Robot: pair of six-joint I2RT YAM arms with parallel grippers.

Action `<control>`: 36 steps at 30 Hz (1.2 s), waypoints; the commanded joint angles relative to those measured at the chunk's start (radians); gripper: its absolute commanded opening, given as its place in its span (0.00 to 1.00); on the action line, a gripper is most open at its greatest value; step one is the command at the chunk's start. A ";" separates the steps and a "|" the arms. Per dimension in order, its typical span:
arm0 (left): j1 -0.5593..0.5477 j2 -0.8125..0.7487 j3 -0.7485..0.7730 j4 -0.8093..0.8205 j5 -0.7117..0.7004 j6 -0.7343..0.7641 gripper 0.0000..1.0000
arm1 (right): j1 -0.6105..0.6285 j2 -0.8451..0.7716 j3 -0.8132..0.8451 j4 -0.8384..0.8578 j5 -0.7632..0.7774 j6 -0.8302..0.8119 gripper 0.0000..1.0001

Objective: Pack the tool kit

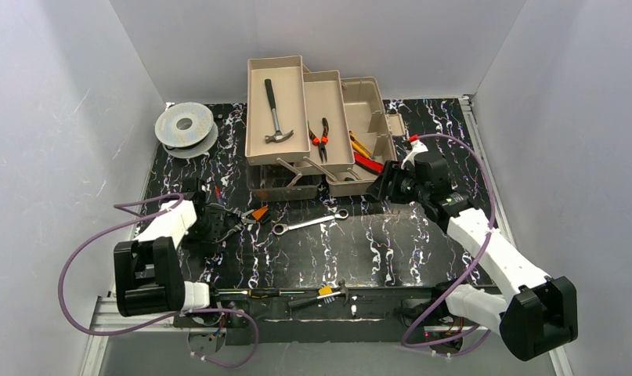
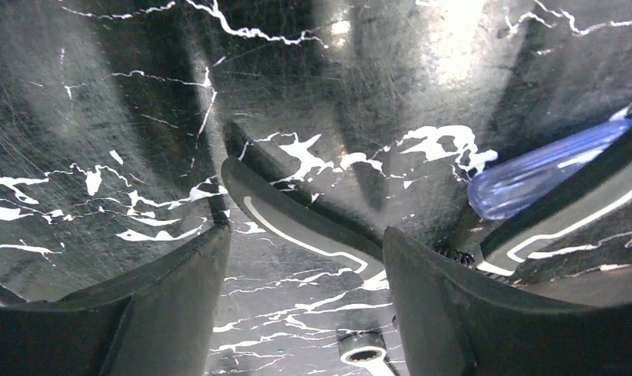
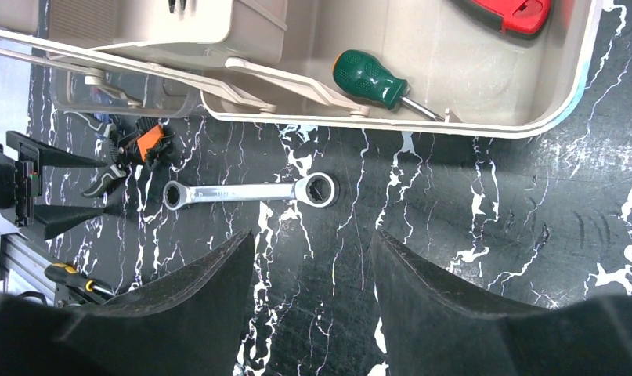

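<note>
Toolbox (image 1: 328, 90) sits far centre w/ trays folded out: hammer (image 1: 275, 116) in L tray, red-handled pliers (image 1: 320, 139) in mid tray. Wrench (image 1: 308, 223) lies on black marbled table (image 1: 422, 243) just in front. Grey spool (image 1: 185, 125) far L. L gripper (image 1: 232, 221) is low by orange-handled cutters (image 1: 254, 214); R gripper (image 1: 381, 184) is near toolbox's R front corner. Screwdrivers (image 1: 277, 294) lie along near edge.

L wrist: fingers (image 2: 179, 298) apart, dark handle (image 2: 297, 215) w/ white line on table between them, not clamped; blue translucent handle (image 2: 532, 172) to the R.

R wrist: fingers (image 3: 195, 313) spread wide, nothing betw them; wrench on table beyond, green stubby screwdriver (image 3: 371, 78) inside toolbox base, red tool (image 3: 516, 12) at top edge.
</note>
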 commanded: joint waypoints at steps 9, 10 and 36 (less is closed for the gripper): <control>0.047 -0.051 -0.060 0.009 0.025 -0.041 0.00 | 0.004 -0.056 -0.021 0.004 0.016 -0.024 0.64; 0.047 -0.092 -0.061 -0.009 0.005 -0.042 0.00 | 0.005 -0.057 -0.022 0.006 0.017 -0.024 0.64; -0.168 -0.524 0.077 0.195 0.382 0.229 0.00 | 0.438 0.086 0.152 0.178 -0.206 -0.199 0.66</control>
